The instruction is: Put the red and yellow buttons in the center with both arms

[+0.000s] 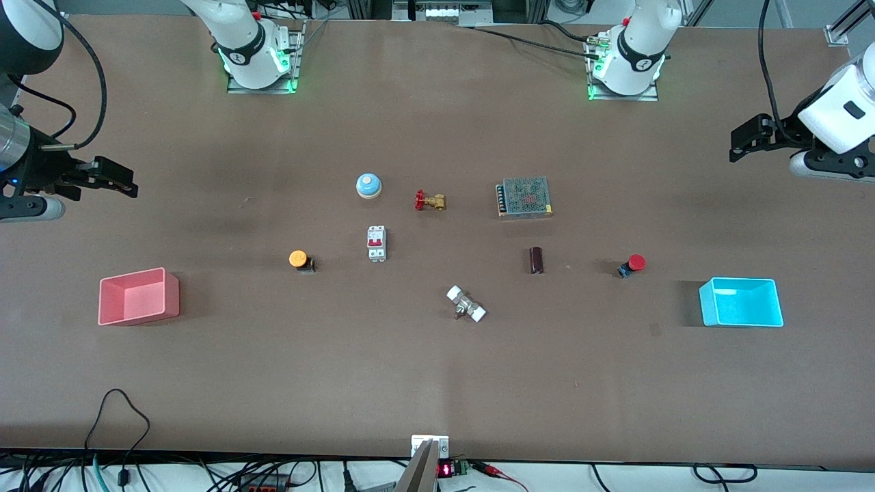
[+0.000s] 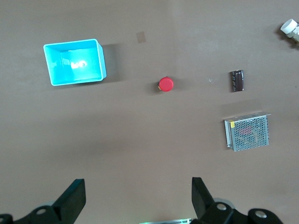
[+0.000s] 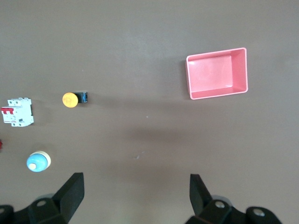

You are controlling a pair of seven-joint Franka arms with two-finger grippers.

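The round red-capped push button [image 1: 634, 264] lies on the matte brown tabletop [image 1: 383, 383] near the cyan rectangular bin [image 1: 742, 303]. The orange-yellow-capped push button [image 1: 301, 260] lies between the pink rectangular bin [image 1: 139, 296] and a white circuit breaker [image 1: 377, 243]. Left gripper [image 1: 735, 145] hangs open above the table's left-arm end; right gripper [image 1: 130, 183], also open, above the right-arm end. Cables [image 1: 123, 437] trail along the table's edge nearest the front camera.

Counted items on the brown tabletop

Two round-capped push buttons, red [image 1: 632, 264] and orange-yellow [image 1: 299, 259]; two rectangular plastic bins, pink [image 1: 139, 296] and cyan [image 1: 742, 302]; two black two-finger grippers, left [image 1: 750, 136] and right [image 1: 109, 176].
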